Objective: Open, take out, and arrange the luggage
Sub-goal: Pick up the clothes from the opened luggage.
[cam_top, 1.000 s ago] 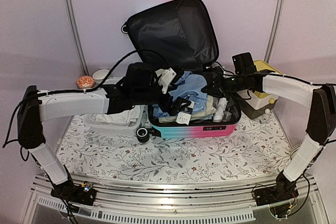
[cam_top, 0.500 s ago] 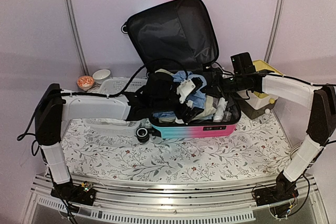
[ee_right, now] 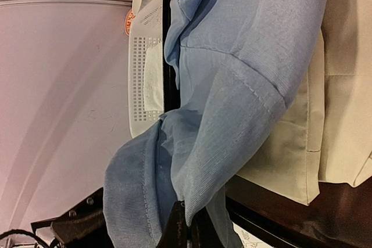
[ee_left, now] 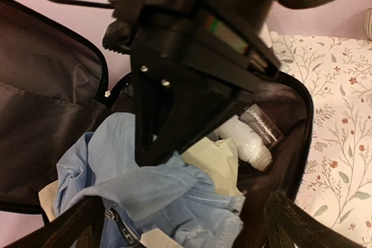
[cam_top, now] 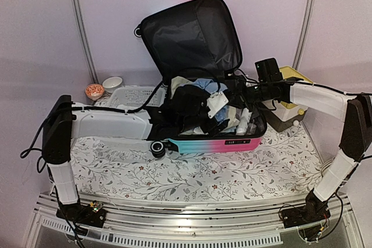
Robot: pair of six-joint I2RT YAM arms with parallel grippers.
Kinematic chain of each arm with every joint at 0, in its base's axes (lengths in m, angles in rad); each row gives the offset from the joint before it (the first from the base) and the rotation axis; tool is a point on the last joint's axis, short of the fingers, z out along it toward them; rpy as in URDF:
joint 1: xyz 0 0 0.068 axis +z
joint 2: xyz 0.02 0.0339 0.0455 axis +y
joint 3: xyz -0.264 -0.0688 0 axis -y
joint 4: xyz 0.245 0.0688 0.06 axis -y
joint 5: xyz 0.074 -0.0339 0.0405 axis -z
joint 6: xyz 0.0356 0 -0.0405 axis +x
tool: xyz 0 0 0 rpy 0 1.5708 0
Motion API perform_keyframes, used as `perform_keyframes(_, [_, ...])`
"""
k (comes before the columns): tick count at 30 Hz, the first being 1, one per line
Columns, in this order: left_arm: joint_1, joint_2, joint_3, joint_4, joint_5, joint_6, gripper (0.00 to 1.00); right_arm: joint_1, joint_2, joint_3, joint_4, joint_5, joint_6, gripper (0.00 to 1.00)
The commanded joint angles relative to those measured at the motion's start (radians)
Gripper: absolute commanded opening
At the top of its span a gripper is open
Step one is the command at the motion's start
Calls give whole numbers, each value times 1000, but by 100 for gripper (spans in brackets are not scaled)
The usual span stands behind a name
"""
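Top external view is showing the luggage (cam_top: 212,143) lying open in the middle of the counter (cam_top: 232,172), its black-lined lid standing raised at the back and its lower shell full of clothes. My right gripper (cam_top: 233,94) is reaching in from the luggage's right side and pinching a fold of the light blue garment (ee_right: 244,56), jaws closed tight on it, with the cloth draping down from the tips. My left gripper (cam_top: 218,104) is hovering over the middle of the luggage, jaws spread wide and holding nothing; whether it is brushing the clothes I cannot tell. Inside the luggage, a cream cloth (ee_left: 218,158) is lying under the blue garment and a white bottle (ee_left: 244,143) is resting near the right wall. A white perforated basket (cam_top: 133,94) is sitting just left of the luggage, and a yellow-topped box (cam_top: 290,111) just right of it.
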Motion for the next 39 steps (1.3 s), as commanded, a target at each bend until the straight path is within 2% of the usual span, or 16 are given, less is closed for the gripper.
perform_keyframes(1, [-48,-114,-70,41,-14,98,98,9,-23,14,15,-9,5,2])
perform_keyframes(3, [-43,-145,-98,51,62,99,98,9,-24,14,16,-10,4,2])
perform_keyframes(6, [-9,-120,-30,-42,185,64,98,9,-26,14,19,-13,5,2])
perform_keyframes(9, [17,-44,76,-145,231,48,98,9,-31,12,19,-12,6,2])
perform_keyframes(14, [48,12,150,-202,277,35,98,9,-38,8,19,-11,8,2])
perform_keyframes(19, [113,28,201,-261,417,-44,98,9,-46,8,21,-12,8,2])
perform_keyframes(22, [135,95,269,-348,485,-63,98,9,-48,9,22,-11,7,2])
perform_keyframes(28, [135,164,362,-468,506,-72,98,9,-42,5,24,-15,7,2])
perform_keyframes(32, [112,163,357,-482,440,-76,98,9,-42,4,29,-15,12,2])
perform_keyframes(39, [2,146,246,-338,57,-24,98,9,-52,-3,82,-61,68,2])
